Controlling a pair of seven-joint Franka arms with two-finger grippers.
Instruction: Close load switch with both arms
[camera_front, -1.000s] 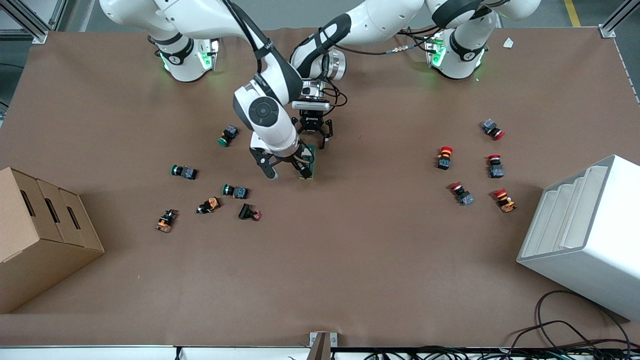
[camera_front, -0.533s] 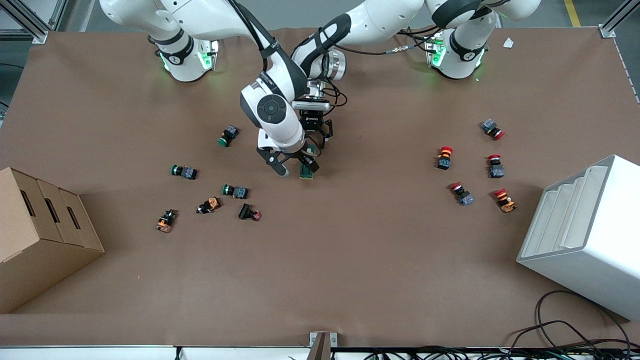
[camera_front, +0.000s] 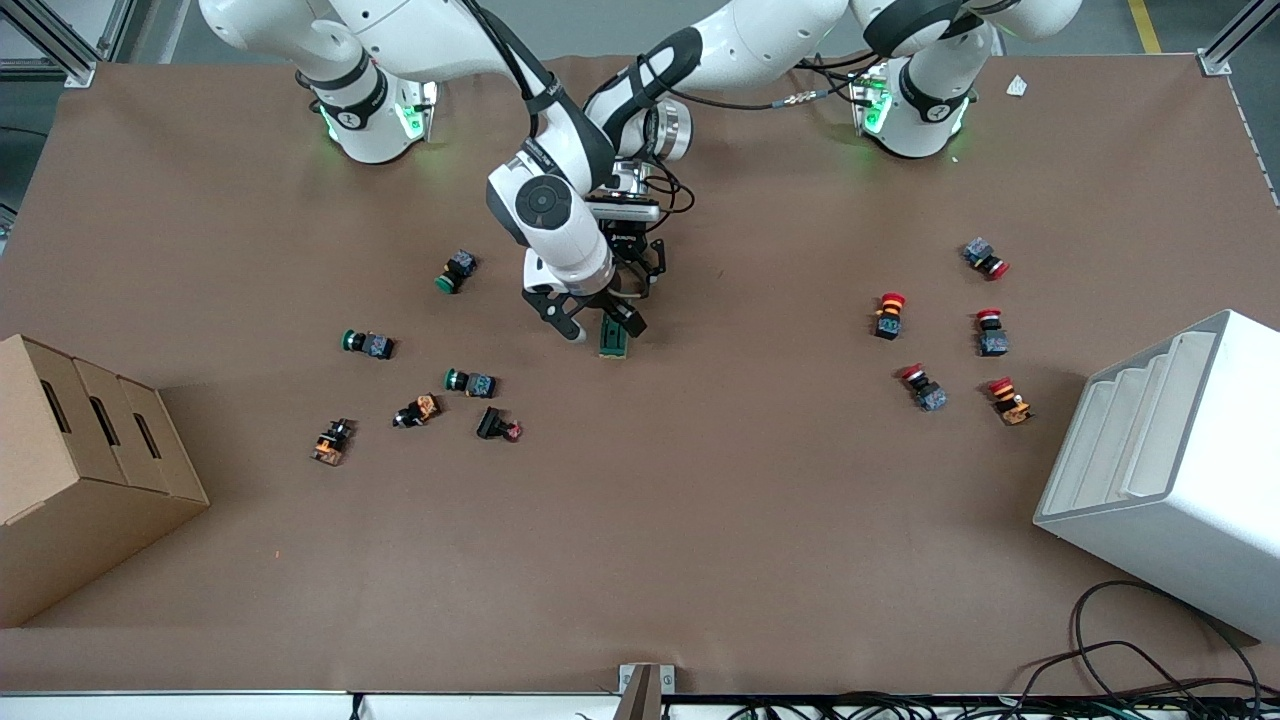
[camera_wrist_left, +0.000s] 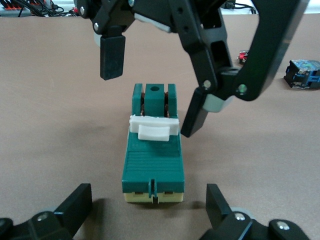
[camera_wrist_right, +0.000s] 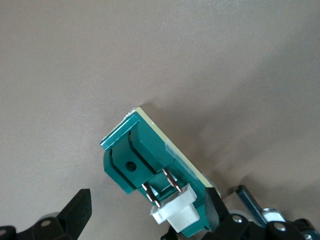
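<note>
Your right gripper (camera_front: 597, 322) lowers, jaws apart, astride load switch (camera_front: 613, 339); left gripper (camera_wrist_left: 150, 207) apart, straddling its end; lever (camera_wrist_left: 153, 127) looks unpressed.

This is looking like a robotics lab. Two robot arms (camera_front: 560, 190) are working over a brown table (camera_front: 700, 520), with cables (camera_front: 1130, 650) trailing off its edge.

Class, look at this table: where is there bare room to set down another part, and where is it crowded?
Bare: the table between cardboard box and white bin. Crowded: around the load switch, where both open grippers, left and right, meet.
</note>
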